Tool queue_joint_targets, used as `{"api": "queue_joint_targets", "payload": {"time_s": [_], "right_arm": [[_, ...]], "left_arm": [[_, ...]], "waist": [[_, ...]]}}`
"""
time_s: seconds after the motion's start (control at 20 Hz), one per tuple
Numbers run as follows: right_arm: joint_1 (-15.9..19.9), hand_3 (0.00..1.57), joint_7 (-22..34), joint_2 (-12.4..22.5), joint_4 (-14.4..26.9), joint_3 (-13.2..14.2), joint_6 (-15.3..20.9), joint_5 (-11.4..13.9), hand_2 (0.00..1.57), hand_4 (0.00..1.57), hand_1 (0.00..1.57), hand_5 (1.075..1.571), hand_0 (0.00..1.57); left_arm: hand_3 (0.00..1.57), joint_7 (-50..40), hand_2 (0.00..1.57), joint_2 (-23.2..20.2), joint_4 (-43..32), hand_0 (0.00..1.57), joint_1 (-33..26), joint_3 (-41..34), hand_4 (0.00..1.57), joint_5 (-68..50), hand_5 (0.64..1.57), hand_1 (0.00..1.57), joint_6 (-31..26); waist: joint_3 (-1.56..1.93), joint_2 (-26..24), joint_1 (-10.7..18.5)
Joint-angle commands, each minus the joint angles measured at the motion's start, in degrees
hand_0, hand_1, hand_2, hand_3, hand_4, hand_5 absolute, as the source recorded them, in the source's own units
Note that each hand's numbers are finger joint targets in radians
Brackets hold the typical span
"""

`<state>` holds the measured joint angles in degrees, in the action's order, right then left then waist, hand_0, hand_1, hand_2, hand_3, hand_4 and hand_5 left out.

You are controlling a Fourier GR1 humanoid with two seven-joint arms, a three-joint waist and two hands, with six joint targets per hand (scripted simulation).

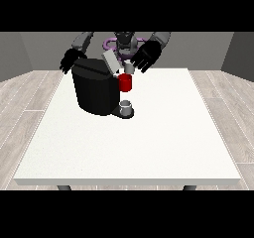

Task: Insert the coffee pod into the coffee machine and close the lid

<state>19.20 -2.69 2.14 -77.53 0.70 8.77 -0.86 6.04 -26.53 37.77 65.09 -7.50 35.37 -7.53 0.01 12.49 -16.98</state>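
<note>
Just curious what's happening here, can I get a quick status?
Right robot hand open, holding nothing. Machine lid up; small grey pod held in the left one. Nothing in the way.

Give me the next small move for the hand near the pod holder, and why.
Probably lower the hand at the view's right so the small grey pod drops into the red holder of the coffee machine: the pod sits just above the holder, and the lid stands tilted open.
</note>
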Motion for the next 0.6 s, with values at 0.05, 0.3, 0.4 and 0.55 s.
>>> {"api": "queue_joint_targets", "payload": {"time_s": [0.05, 0.3, 0.4, 0.55], "right_arm": [[-2.02, 0.0, -4.73, 0.46, 0.61, 1.02, -1.19, -0.68, 0.0, 0.53, 0.0, 1.571, 0.0], [-1.55, 0.0, -1.48, 1.48, -0.82, 1.95, -1.29, -1.4, 0.0, 0.52, 0.0, 1.571, 0.0], [-0.04, 0.0, 2.23, 1.87, -2.05, 1.67, -1.61, -1.76, 0.0, 0.54, 0.0, 1.571, 0.0], [0.79, 0.0, 0.74, 1.36, -0.31, 1.49, -0.15, -0.33, 0.0, 0.5, 0.0, 1.571, 0.0]], "left_arm": [[1.24, 1.55, 1.33, -3.13, -0.28, 1.31, 2.83, -1.17, 0.49, -0.72, 1.571, 1.31, -3.1], [1.23, 0.1, 1.33, 0.24, -1.04, 1.3, 0.75, -0.17, 0.5, 0.82, 1.571, 1.3, 0.32], [1.23, 0.02, 1.33, 1.13, -1.91, 1.32, 0.53, 0.42, 0.51, 1.36, 1.571, 1.32, 0.24], [1.21, -0.1, 1.3, 2.95, -1.0, 1.26, 2.33, 0.86, 0.51, 1.32, 1.571, 1.26, 0.25]], "waist": [[0.02, 2.43, -0.4], [0.01, 1.08, -0.74], [0.0, 1.01, -1.11], [0.0, 2.03, -0.17]]}}
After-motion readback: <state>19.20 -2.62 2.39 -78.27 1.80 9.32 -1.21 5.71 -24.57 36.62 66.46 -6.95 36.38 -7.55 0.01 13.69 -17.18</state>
